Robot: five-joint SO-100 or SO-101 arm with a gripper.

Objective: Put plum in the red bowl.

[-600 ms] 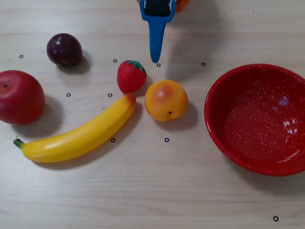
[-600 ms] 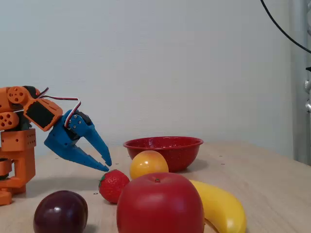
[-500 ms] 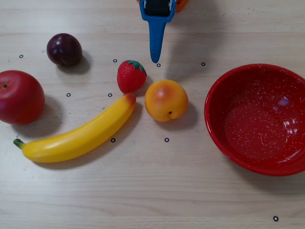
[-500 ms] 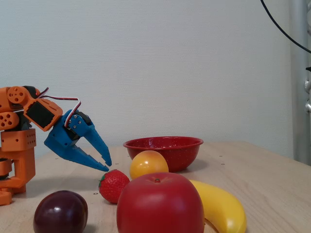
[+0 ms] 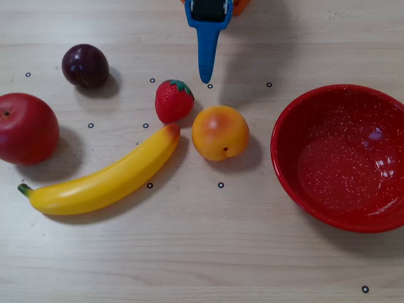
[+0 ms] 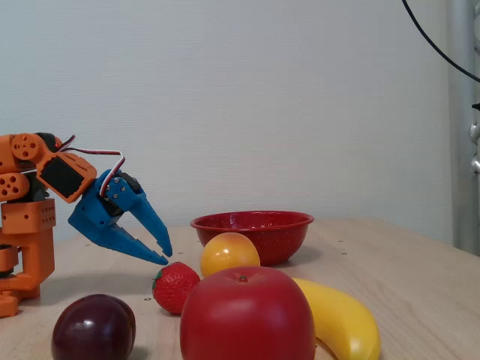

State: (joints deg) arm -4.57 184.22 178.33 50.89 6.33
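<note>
A: Why did the pincer hang above the table with nothing in it?

B: The reach had apparently not begun. In the fixed view its two blue fingers were nearly closed and empty, their tips just above the strawberry. From overhead only one blue finger showed, pointing down between the strawberry and the bare wood near the top edge.

A: And the plum?

B: It lay on the table at the upper left of the overhead view, well apart from the pincer, with the apple near it and the banana below. The bowl sat empty at the far right (the orange fruit and strawberry lay between them), so the carry would probably cross the whole spread.

A: How did the plum look?

B: Small, round, glossy dark maroon, with one pale highlight. In the fixed view it stood at the front left, beside the larger apple. It would likely roll if nudged.
</note>
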